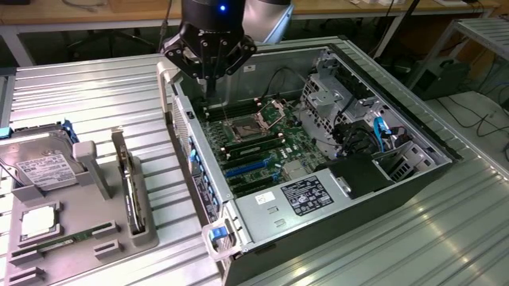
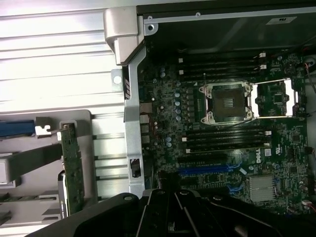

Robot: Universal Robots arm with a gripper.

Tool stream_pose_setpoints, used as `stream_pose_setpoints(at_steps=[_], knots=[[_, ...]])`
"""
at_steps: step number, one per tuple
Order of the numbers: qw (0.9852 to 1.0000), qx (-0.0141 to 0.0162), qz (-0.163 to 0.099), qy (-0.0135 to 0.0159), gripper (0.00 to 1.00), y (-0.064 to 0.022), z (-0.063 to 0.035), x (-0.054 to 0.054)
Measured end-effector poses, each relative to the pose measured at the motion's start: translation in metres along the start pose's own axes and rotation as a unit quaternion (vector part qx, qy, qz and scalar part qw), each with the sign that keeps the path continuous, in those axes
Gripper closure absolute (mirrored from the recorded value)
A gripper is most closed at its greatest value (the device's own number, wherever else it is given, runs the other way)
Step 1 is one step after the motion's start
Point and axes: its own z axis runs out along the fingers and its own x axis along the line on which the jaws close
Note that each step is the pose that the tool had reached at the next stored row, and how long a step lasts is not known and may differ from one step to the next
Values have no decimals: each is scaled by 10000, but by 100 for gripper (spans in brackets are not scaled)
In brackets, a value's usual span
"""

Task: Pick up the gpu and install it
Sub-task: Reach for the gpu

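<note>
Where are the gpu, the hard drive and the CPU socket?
gpu (image 2: 73,168): wrist view, middle of the green card.
hard drive (image 1: 40,170): exterior view, its white label.
CPU socket (image 2: 228,102): wrist view, socket centre.

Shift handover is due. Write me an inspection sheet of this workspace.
Surface: ribbed grey metal table, carrying an open black computer case and a grey parts holder.
Job's things: thin green gpu card stands edge-on in the holder, not yet picked; green motherboard exposed in the case.
Clutter: silver hard drive with white label and narrow green RAM stick, both in the holder.
Grippers: black pincer hangs over the case, apart from the gpu.
Cables: blue cable inside the case.
Surroundings: wooden bench behind.
</note>
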Motion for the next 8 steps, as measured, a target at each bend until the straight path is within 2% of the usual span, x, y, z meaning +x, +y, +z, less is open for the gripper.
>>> stream_pose_setpoints(at_steps=[8], knots=[[10000, 1, 0, 11, 89, -24, 0, 27]])
